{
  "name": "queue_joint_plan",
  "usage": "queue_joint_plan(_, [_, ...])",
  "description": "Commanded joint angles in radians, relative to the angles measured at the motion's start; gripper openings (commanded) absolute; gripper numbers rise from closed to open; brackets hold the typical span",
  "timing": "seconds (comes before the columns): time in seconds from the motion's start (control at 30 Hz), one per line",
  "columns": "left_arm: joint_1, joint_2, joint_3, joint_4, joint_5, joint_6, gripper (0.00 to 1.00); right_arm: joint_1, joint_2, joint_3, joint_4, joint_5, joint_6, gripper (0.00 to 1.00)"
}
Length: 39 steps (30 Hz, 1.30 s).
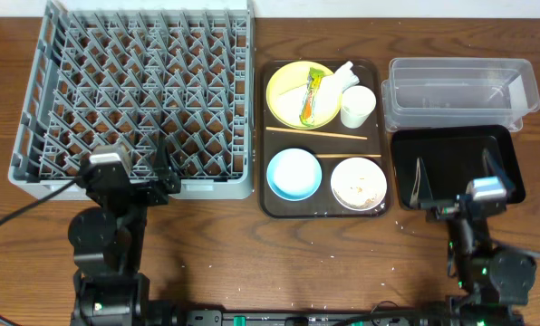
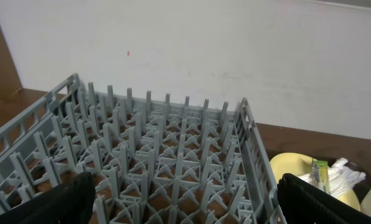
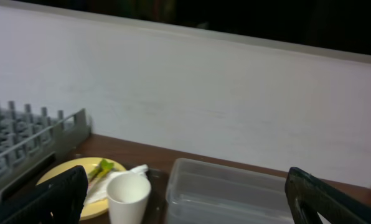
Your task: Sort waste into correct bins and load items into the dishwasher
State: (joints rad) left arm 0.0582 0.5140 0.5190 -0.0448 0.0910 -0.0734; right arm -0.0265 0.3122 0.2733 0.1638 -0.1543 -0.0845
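A brown tray separates dish rack and black tray.

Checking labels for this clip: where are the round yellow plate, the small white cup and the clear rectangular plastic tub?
Round yellow plate (image 1: 281, 91): overhead view, bare left part of its face.
Small white cup (image 1: 358, 104): overhead view, its open mouth.
Clear rectangular plastic tub (image 1: 451, 95): overhead view, its bare floor.

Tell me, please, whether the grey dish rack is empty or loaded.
Empty: the overhead view shows only bare pegs in the dish rack.
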Motion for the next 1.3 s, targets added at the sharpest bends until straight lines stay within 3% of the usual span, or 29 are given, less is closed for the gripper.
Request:
queue_joint_plan(0.0, [0.003,0.018,0.064,0.002,0.022,0.01,0.95,0.007,0.157,0.124,-0.013,-0.082,0.008,0.99])
queue_joint_plan(0.3, [0.003,0.018,0.064,-0.018,0.022,0.01,0.95,0.008,0.453,0.392,-0.169,-0.222,0.009,0.99])
queue_joint_plan(0.6, [0.003,0.02,0.063,-0.045,0.022,0.01,0.95,0.035,0.801,0.802,-0.423,-0.438,0.027,0.99])
queue_joint_plan(0.93, [0.003,0.02,0.063,-0.239,0.022,0.01,0.95,0.238,1.368,1.534,-0.904,-0.39,0.016,0.99])
queue_joint_plan(1.27, [0.003,0.02,0.061,-0.27,0.022,0.01,0.95,0.335,1.918,2.192,-1.358,-0.358,0.011,0.99])
